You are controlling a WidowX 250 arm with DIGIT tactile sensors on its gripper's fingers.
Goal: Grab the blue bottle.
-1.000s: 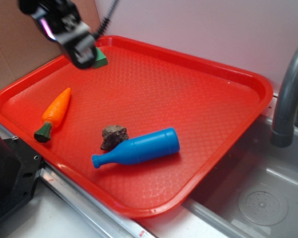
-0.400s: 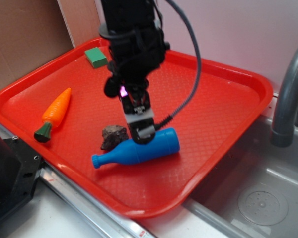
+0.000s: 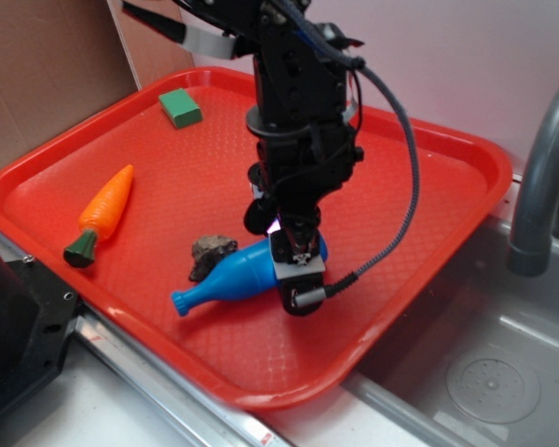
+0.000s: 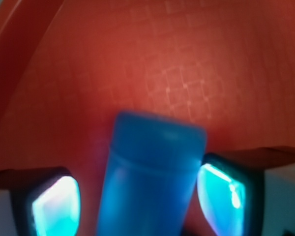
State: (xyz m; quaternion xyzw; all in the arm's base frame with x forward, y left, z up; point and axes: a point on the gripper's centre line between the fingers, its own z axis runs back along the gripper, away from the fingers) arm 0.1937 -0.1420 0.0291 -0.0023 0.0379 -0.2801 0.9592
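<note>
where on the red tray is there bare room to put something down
Free: the right half of the tray, toward the faucet, and between green block and carrot. Crowded: front centre, where tool, blue bottle and brown lump cluster.

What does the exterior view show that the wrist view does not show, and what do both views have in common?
Only the exterior view shows the orange carrot, the green block, the dark brown lump beside the bottle's neck, the grey faucet and the arm with its cable.

Only the wrist view shows the jaws up close: one on each side of the bottle's flat base end, a thin gap at the left one, the right one close against it.

Both show the blue bottle lying on the red tray, and the gripper around it.
</note>
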